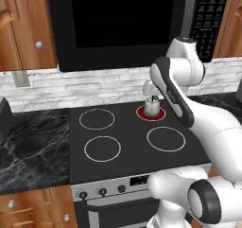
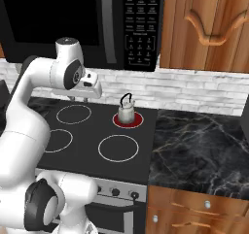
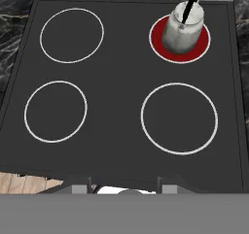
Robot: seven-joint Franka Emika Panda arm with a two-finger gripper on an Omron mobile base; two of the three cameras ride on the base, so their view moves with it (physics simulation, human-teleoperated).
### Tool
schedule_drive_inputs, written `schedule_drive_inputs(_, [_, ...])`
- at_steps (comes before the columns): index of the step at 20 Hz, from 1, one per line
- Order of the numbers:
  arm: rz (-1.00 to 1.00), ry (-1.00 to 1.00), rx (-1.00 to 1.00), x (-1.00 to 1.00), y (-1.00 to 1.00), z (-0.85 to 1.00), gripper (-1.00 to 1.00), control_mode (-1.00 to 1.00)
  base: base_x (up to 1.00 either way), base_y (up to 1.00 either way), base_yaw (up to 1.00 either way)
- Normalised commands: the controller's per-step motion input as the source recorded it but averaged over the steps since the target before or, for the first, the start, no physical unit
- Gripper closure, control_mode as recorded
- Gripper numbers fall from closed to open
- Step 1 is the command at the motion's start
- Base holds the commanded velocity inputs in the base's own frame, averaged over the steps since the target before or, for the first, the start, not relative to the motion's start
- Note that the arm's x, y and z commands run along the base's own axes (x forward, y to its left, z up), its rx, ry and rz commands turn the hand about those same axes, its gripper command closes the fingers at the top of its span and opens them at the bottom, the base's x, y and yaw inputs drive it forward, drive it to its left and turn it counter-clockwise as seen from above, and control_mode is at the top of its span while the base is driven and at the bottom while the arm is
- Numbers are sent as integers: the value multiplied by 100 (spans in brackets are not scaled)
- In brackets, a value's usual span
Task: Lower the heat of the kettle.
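Kettle sitting on the glowing red burner

We are seeing the kettle (image 3: 182,30) sitting on the stove (image 3: 121,131), on its back right burner (image 3: 158,41); its contents are hidden. We are holding our gripper (image 3: 124,188) above the stove's front edge, jaws open and empty.

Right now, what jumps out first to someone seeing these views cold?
The glowing red burner at the cooktop's back right, the only lit ring of four. The small silvery kettle sits upright on it, its thin black handle standing up. Next, the white arm arching over the black cooktop, below a dark microwave set between wooden cabinets.
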Motion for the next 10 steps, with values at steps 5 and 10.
schedule_drive_inputs(5, [0, 0, 0, 0, 0, 0, -100, 100, 0, 28, 0])
schedule_drive_inputs(10, [0, 0, 0, 0, 0, 0, -100, 100, 0, 51, -2])
